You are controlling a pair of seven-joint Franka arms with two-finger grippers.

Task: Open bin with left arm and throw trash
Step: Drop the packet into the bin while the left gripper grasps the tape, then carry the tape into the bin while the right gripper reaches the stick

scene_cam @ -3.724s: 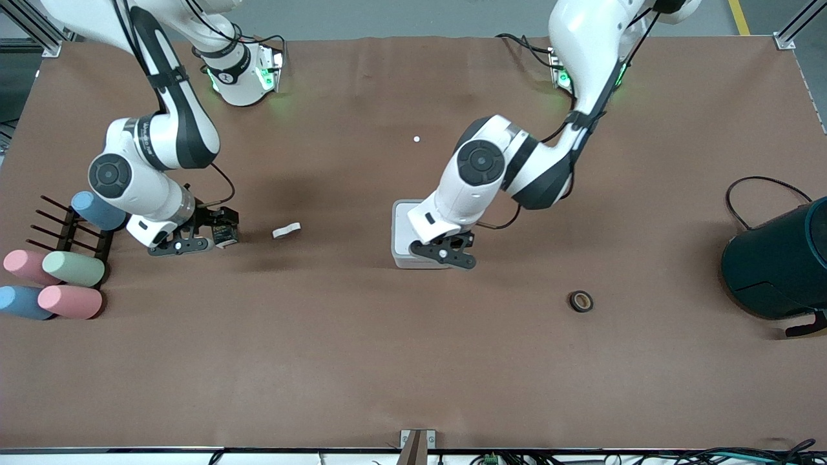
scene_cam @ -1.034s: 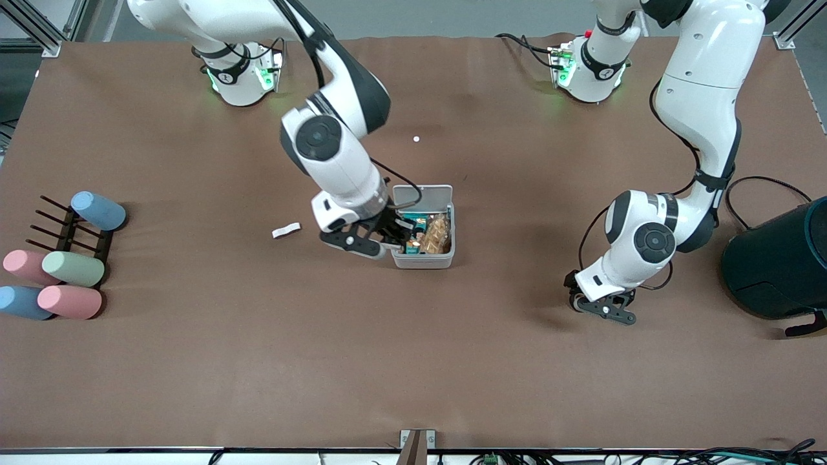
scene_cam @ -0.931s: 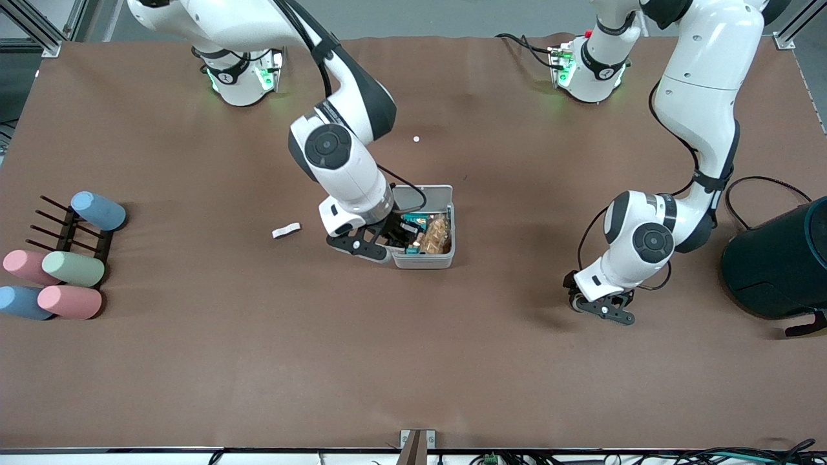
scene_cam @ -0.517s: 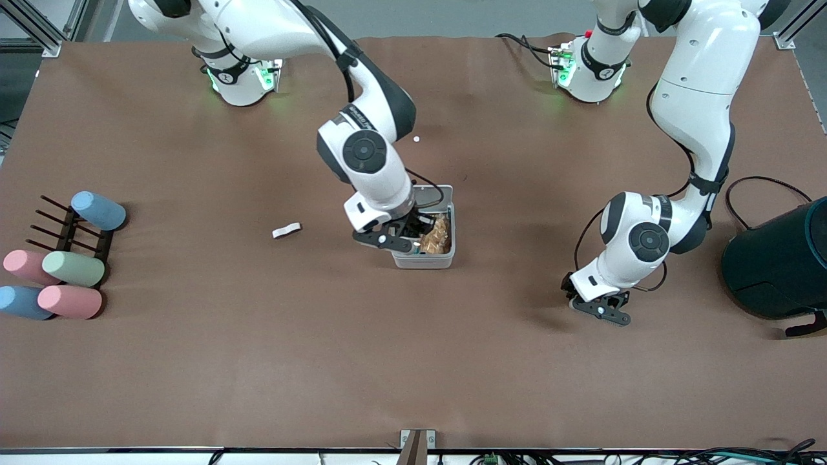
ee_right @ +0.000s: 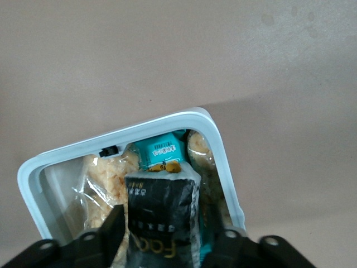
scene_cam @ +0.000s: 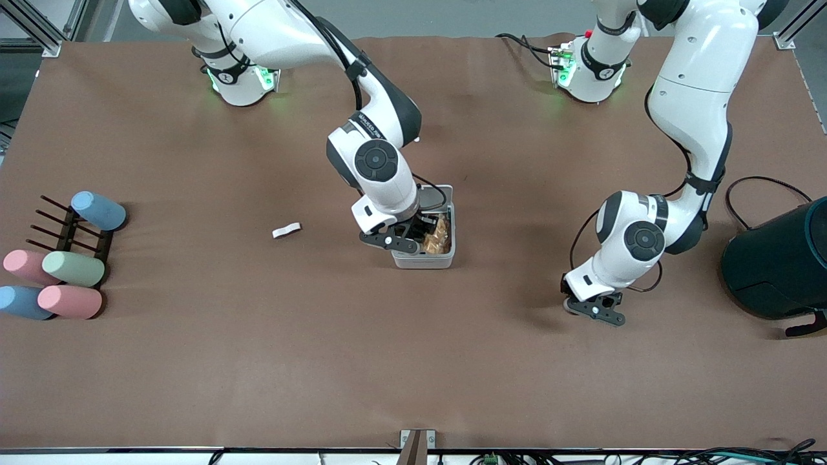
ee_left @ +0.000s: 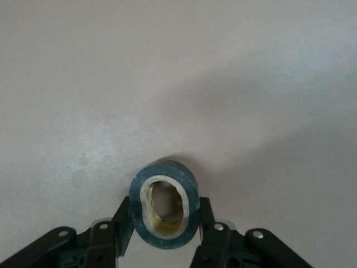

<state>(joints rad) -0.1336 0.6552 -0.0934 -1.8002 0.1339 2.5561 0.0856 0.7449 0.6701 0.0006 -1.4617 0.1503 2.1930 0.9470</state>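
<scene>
The white bin [scene_cam: 423, 261] stands open mid-table, its lid [scene_cam: 437, 194] raised toward the robots' bases; snack packets lie inside. My right gripper [scene_cam: 413, 237] is over the bin, opening to release the black packet [ee_right: 162, 218] into it. My left gripper [scene_cam: 585, 309] is down at the table toward the left arm's end, closing on the dark tape ring [ee_left: 164, 168], which is squeezed oval between the fingers [ee_left: 207, 223]. The white paper strip [scene_cam: 286, 230] lies on the table beside the bin, toward the right arm's end.
A large dark teal cylinder [scene_cam: 782, 265] with a cable stands at the left arm's end. Pastel cylinders [scene_cam: 71, 268] and a black rack [scene_cam: 71, 229] sit at the right arm's end.
The bin, shut 3.7 s ago, stands open. My right gripper has carried the black packet over the bin. My left gripper has moved a long way toward the left arm's end and down to the tape ring.
</scene>
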